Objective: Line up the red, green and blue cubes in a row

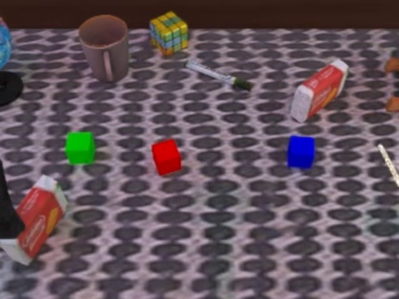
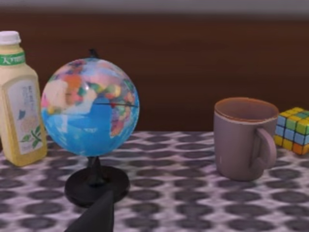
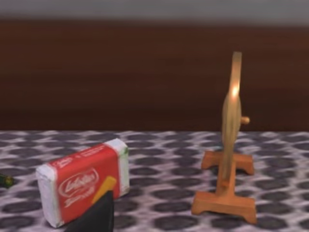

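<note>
Three small cubes sit across the middle of the table in the top view. The green cube (image 1: pixel 80 147) is at the left, the red cube (image 1: pixel 166 156) near the centre and the blue cube (image 1: pixel 301 151) at the right. The gap from red to blue is wider than the gap from green to red. My left arm (image 1: pixel 6 208) is parked at the left edge; the left wrist view shows only one dark finger (image 2: pixel 102 215), with nothing beside it. The right wrist view likewise shows one dark finger (image 3: pixel 100 215), in front of a carton. Neither wrist view shows a cube.
At the back stand a mug (image 1: pixel 105 47), a multicoloured puzzle cube (image 1: pixel 169 32) and a marker (image 1: pixel 219 74). One red-and-white carton (image 1: pixel 319 89) lies at the back right, another (image 1: pixel 37 218) at the front left. A globe (image 2: pixel 90 108), a bottle (image 2: pixel 18 99) and a wooden stand (image 3: pixel 228 166) are near the sides.
</note>
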Tool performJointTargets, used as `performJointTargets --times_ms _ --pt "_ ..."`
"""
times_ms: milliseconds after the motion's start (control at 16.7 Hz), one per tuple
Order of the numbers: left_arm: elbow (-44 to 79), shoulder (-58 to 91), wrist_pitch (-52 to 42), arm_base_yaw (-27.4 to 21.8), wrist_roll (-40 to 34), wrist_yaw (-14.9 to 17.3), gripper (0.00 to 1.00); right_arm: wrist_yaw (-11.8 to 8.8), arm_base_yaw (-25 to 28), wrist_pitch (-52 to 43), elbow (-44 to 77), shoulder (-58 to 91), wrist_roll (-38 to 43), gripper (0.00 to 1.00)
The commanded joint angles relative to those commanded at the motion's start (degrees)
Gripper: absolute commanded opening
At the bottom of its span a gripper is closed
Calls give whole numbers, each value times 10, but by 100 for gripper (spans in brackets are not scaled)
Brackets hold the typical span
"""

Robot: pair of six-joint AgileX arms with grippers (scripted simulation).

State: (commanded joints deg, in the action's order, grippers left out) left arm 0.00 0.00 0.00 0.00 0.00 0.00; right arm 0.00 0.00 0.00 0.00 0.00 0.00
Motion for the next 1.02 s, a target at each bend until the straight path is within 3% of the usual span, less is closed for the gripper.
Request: performJointTargets --times_ms 480,1020 --pt "97 118 -63 -28 38 8 100 0 0 0 0 0 0 100" --pt "482 565 -324 -123 187 18 100 0 0 0 0 0 0 100"
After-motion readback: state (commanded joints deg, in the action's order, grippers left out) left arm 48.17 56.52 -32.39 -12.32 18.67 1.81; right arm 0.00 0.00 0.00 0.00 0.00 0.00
